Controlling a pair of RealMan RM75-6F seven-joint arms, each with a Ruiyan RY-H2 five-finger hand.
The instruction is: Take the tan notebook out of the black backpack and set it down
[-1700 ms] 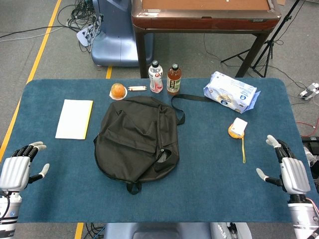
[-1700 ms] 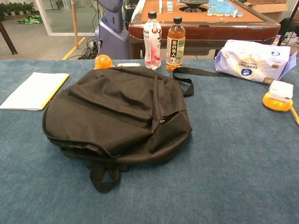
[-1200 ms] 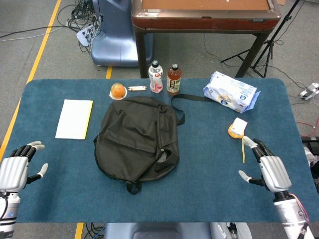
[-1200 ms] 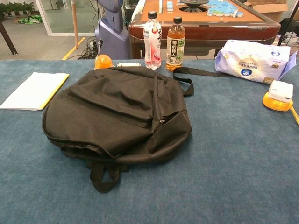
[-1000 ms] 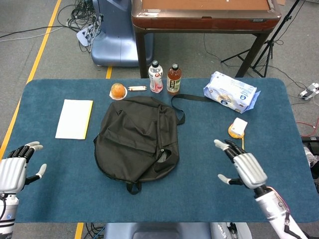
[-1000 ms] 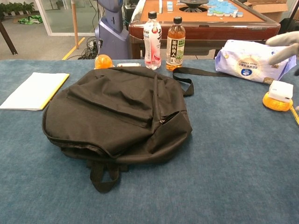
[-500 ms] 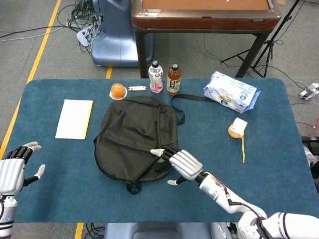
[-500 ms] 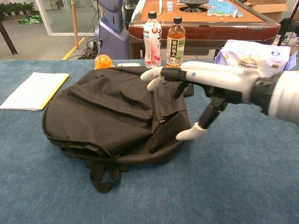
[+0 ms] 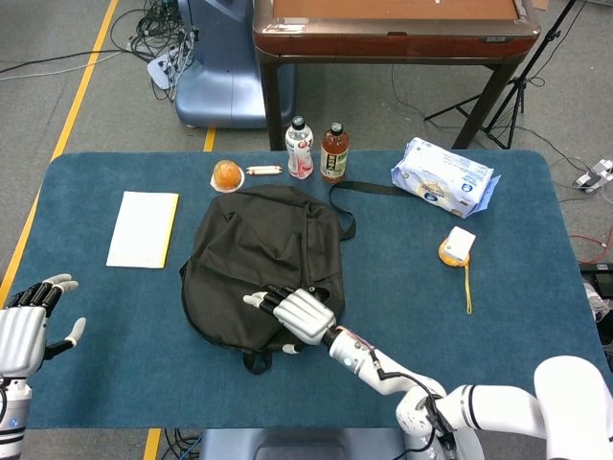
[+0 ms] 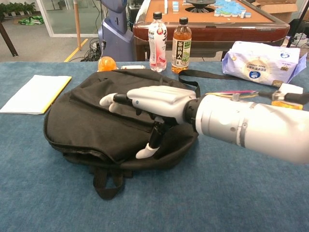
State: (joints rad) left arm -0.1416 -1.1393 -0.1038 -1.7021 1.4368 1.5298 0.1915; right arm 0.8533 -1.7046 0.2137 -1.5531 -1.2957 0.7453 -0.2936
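Backpack [image 9: 261, 268] flat on counter [image 9: 431, 287], flap toward me, so I bring right robot hand [image 9: 295, 312] over lower flap near zipper pull. Fingers spread, thumb down, holding nothing; contact with fabric unclear. Left robot hand [image 9: 24, 335] parked open at counter edge, idle. Tan notebook not visible, presumably inside bag. Pale pad [image 9: 143, 228] lies left of it.

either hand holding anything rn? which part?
Nothing held. The right hand is spread open above the black backpack, no fabric between its fingers. The left hand is open at the table's left edge, apart from everything.
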